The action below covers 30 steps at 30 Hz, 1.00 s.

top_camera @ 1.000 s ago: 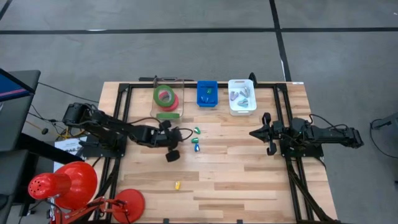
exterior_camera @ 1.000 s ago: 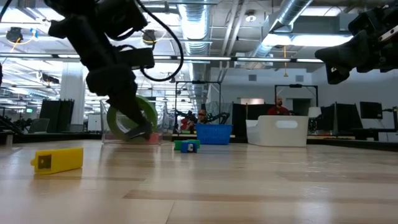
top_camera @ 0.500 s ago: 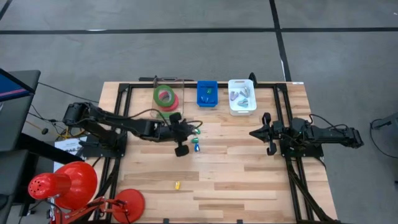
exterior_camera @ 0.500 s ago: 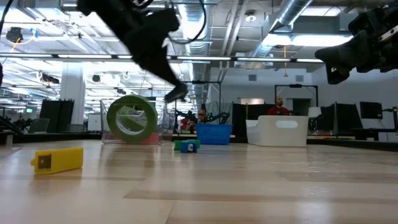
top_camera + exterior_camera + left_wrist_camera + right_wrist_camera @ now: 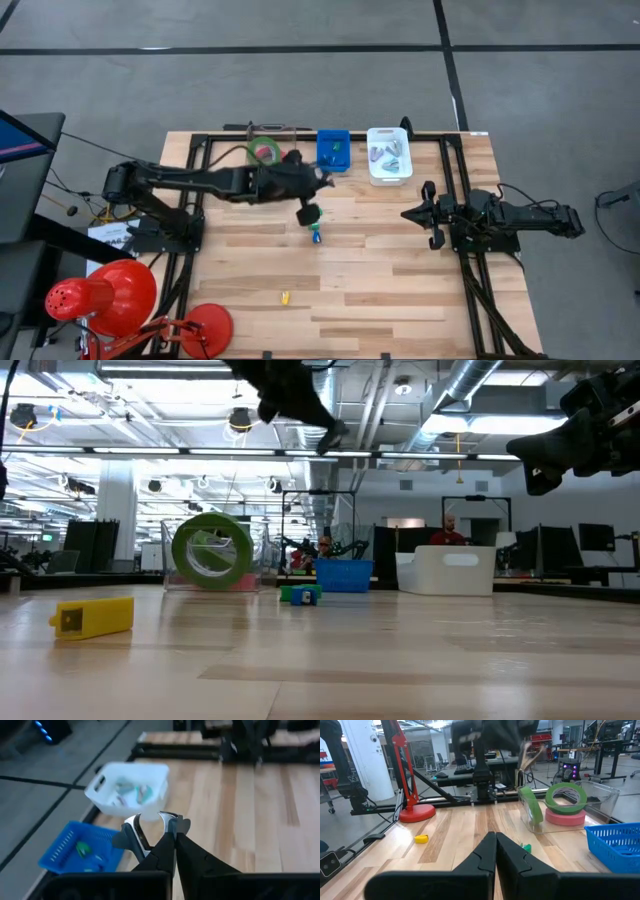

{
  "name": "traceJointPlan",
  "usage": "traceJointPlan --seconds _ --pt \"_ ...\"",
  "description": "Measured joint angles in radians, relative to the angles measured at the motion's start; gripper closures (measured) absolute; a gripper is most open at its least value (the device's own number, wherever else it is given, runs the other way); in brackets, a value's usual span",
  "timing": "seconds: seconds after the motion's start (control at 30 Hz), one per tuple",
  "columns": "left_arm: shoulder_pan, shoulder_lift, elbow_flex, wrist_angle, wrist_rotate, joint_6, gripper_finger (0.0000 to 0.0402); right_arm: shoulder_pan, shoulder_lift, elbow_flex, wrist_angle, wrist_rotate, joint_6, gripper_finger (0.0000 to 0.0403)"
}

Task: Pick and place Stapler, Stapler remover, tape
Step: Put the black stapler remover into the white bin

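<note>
While two green tapes [image 5: 563, 795] show, one pink [image 5: 565, 816].

Open tabletop [image 5: 380, 290] lies between the arms; three bins, clear [image 5: 268, 140], blue [image 5: 333, 150], white [image 5: 389, 154], line the far edge.

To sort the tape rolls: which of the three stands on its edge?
One green roll, upright in the clear bin; the other green roll leans tilted on the pink roll.

Pale planked wood tabletop [image 5: 380, 270], smooth, faintly sheened; clear glossy plastic box [image 5: 590, 802]; blue perforated plastic basket [image 5: 75, 852]; white plastic bin [image 5: 127, 787]; matt black fingers [image 5: 167, 850].
</note>
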Motion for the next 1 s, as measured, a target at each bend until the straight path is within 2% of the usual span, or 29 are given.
traceJointPlan --seconds 0.33,1.0 --pt "0.055 0.0 0.141 0.036 0.038 0.03 0.0398 0.0 0.0 0.0 0.0 0.0 0.0 0.0403" --pt "0.104 0.001 0.241 0.159 0.041 0.077 0.0399 0.0 0.0 0.0 0.0 0.0 0.0 0.0403"
